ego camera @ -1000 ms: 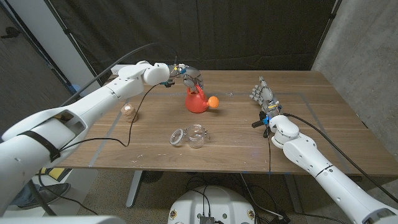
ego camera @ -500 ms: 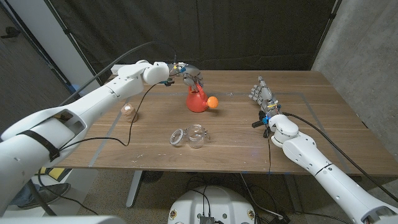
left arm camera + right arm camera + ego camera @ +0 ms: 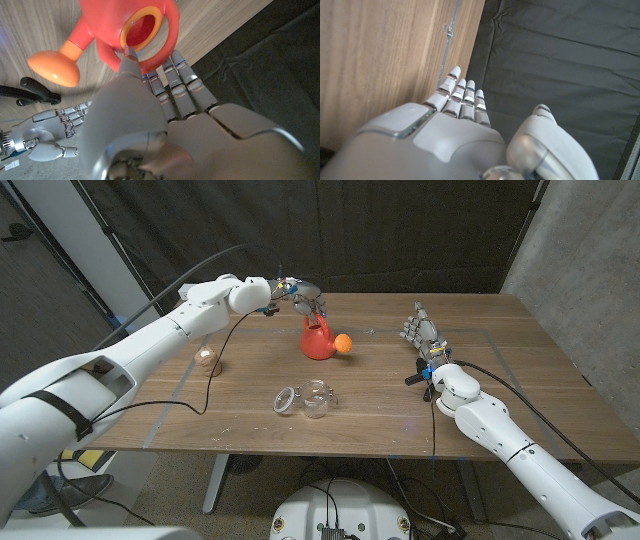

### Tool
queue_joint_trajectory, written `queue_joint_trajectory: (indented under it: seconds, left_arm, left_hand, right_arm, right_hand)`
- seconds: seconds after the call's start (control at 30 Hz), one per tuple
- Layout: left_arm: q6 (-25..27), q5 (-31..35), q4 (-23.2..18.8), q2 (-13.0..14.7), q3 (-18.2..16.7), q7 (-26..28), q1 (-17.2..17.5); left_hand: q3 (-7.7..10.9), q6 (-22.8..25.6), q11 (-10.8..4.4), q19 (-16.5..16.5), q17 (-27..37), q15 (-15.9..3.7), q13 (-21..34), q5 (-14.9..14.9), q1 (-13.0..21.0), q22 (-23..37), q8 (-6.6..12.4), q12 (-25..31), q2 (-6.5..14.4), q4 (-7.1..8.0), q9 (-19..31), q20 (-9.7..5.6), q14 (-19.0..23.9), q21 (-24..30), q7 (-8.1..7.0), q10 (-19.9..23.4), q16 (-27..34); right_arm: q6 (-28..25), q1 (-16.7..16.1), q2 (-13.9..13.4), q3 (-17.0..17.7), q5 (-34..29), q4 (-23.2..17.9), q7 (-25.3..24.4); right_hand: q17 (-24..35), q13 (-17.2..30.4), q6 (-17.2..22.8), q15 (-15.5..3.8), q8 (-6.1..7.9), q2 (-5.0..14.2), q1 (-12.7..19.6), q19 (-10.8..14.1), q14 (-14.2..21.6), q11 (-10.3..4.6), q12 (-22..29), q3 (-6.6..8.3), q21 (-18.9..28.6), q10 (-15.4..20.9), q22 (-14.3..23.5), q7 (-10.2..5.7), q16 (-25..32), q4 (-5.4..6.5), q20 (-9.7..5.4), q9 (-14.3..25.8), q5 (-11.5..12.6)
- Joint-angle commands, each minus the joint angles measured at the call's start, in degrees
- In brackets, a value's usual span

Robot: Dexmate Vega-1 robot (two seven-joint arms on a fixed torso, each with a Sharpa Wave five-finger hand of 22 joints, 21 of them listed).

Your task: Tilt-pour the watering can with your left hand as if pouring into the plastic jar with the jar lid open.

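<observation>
Nearest the robot, the clear plastic jar [image 3: 317,399] stands on the wooden table [image 3: 500,395] toward its front middle, mouth uncovered, with the jar lid [image 3: 286,398] lying just beside it on the robot's left. Further out on the robot's right, the right hand [image 3: 423,333] stands on its edge with straight fingers close together and nothing in it; the right wrist view shows the same extended fingers [image 3: 460,97] over the table edge. On the left side sits a small brown object [image 3: 207,359], too small to identify. Toward the far middle, the red watering can [image 3: 319,340] sits on the table, its orange spout head [image 3: 344,342] pointing to the robot's right. The left hand [image 3: 307,301] is at the can's top; the left wrist view shows its fingers [image 3: 176,82] reaching behind the handle and its thumb at the orange-rimmed opening [image 3: 141,26], though a firm grip cannot be confirmed.
</observation>
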Motion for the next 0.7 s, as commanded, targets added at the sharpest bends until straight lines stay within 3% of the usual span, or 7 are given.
queue_joint_trajectory:
  seconds: [0.03,0.2,0.27,0.47,0.57,0.7]
  left_arm:
    - [0.4,-0.2,0.6,-0.3,0.3,-0.5,0.2]
    - [0.3,-0.2,0.9,-0.5,0.4,-0.4,0.2]
    - [0.4,-0.3,0.8,-0.5,0.4,-0.1,0.4]
    - [1.7,-0.8,0.0,-0.4,-0.5,1.3,1.3]
    - [2.9,-1.0,-0.8,-0.3,-0.8,1.0,1.6]
    - [4.3,0.4,-2.5,0.1,-0.5,0.2,1.5]
  left_hand:
    - [0.38,0.8,-0.41,0.7,0.1,-5.49,0.2,-0.1,0.3,0.2,-0.01,-0.2,0.1,0.02,0.1,-1.3,0.9,0.4,-0.01,0.8,-0.1]
    - [0.7,2.0,-0.37,1.2,0.1,-5.77,0.2,-0.2,0.5,0.2,0.26,0.0,0.2,0.22,0.1,-1.36,1.9,0.5,-0.04,2.0,0.0]
    - [1.06,3.1,-1.31,2.0,0.1,-6.26,0.3,-0.3,0.7,0.2,0.46,0.1,0.3,0.35,0.1,-1.7,3.6,0.8,0.04,3.1,0.4]
    - [2.69,9.0,-1.15,6.6,-0.3,-6.62,0.4,-0.7,1.6,0.0,1.77,0.6,0.6,1.2,0.1,-2.0,9.8,2.5,0.11,8.6,0.8]
    - [2.9,10.5,-0.47,9.0,-0.5,-6.38,0.3,-0.8,0.0,-0.1,1.94,0.6,0.8,3.04,0.2,-2.02,11.8,3.2,0.7,10.8,0.5]
    - [2.89,8.3,0.68,7.9,-0.5,-5.75,0.2,-0.3,-4.0,-0.2,-0.06,-1.0,1.6,7.17,0.1,-1.02,10.5,2.1,2.21,9.1,-0.8]
  right_arm:
    - [0.0,-0.7,-0.4,0.3,0.1,-1.0,-0.2]
    - [-0.3,-0.9,-0.5,0.3,0.2,-1.4,-0.4]
    - [-0.2,-1.0,-0.5,0.3,0.1,-1.5,-0.4]
    - [-0.2,-1.1,-0.6,0.3,0.1,-1.7,-0.6]
    - [-0.1,-1.3,-0.6,0.3,0.0,-1.8,-0.7]
    - [0.0,-1.4,-0.6,0.4,-0.1,-2.0,-0.9]
  right_hand:
    - [0.3,0.1,0.2,-0.06,-0.01,0.46,0.5,0.4,0.5,-0.06,0.0,0.25,-0.1,0.4,0.1,0.01,-0.2,-0.27,-0.01,0.3,0.0]
    - [0.3,0.1,0.2,-0.02,0.01,0.46,0.5,0.5,0.5,-0.05,0.0,0.22,-0.2,0.4,0.1,-0.08,-0.2,-0.29,-0.01,0.3,-0.1]
    - [0.3,0.1,0.2,-0.03,0.01,0.46,0.5,0.5,0.6,0.09,0.0,0.21,-0.2,0.4,0.1,-0.09,-0.2,-0.3,0.0,0.3,-0.1]
    - [0.3,0.1,0.2,-0.05,-0.01,0.46,0.4,0.5,0.5,0.04,0.0,0.19,-0.3,0.4,0.1,-0.12,-0.3,-0.31,0.03,0.3,-0.1]
    - [0.3,0.1,0.2,0.02,0.0,0.46,0.4,0.5,0.6,0.06,0.0,0.17,-0.4,0.4,0.1,-0.05,-0.3,-0.32,0.05,0.3,-0.1]
    - [0.3,0.1,0.2,0.01,0.0,0.47,0.4,0.6,0.6,0.02,0.0,0.16,-0.4,0.5,0.1,-0.11,-0.2,-0.34,0.1,0.3,-0.1]
